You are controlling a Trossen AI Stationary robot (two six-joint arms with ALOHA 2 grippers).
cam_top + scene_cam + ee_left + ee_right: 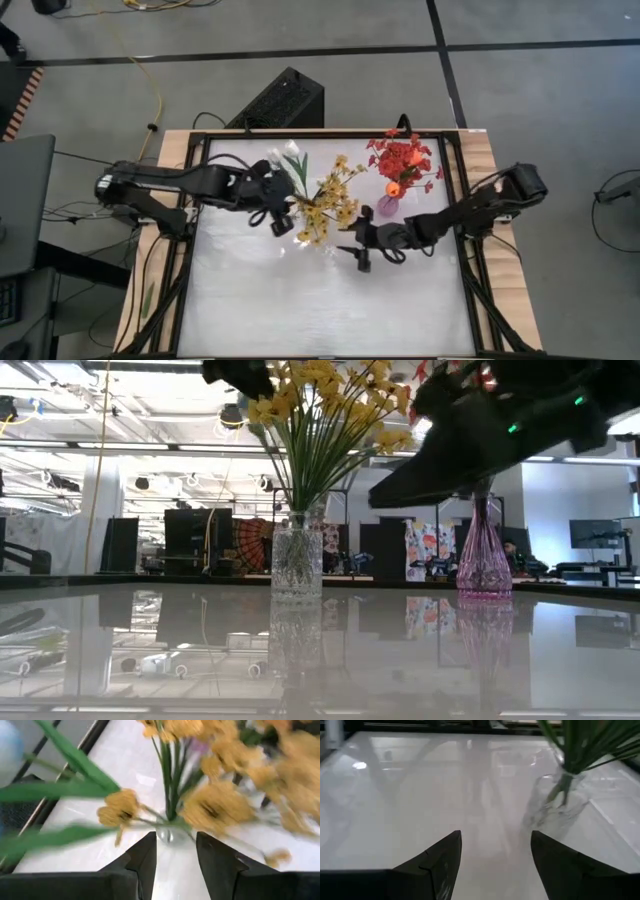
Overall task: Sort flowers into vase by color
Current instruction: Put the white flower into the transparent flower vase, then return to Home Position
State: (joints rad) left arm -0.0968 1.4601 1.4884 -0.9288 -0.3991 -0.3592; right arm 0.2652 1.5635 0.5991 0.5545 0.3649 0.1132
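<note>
Bench [330,310]: two vases, both toward far edge. Clear vase [297,558] holds yellow sprays [330,205] and white tulips [285,155]; spray count unclear, blossoms overlap. Pink vase [484,560] holds red sprays [405,158] and two orange tulips [393,188]. Left gripper [281,222] beside yellow bunch, fingers apart, nothing between. Right gripper [355,255] low, between vases, fingers apart, empty.
</note>
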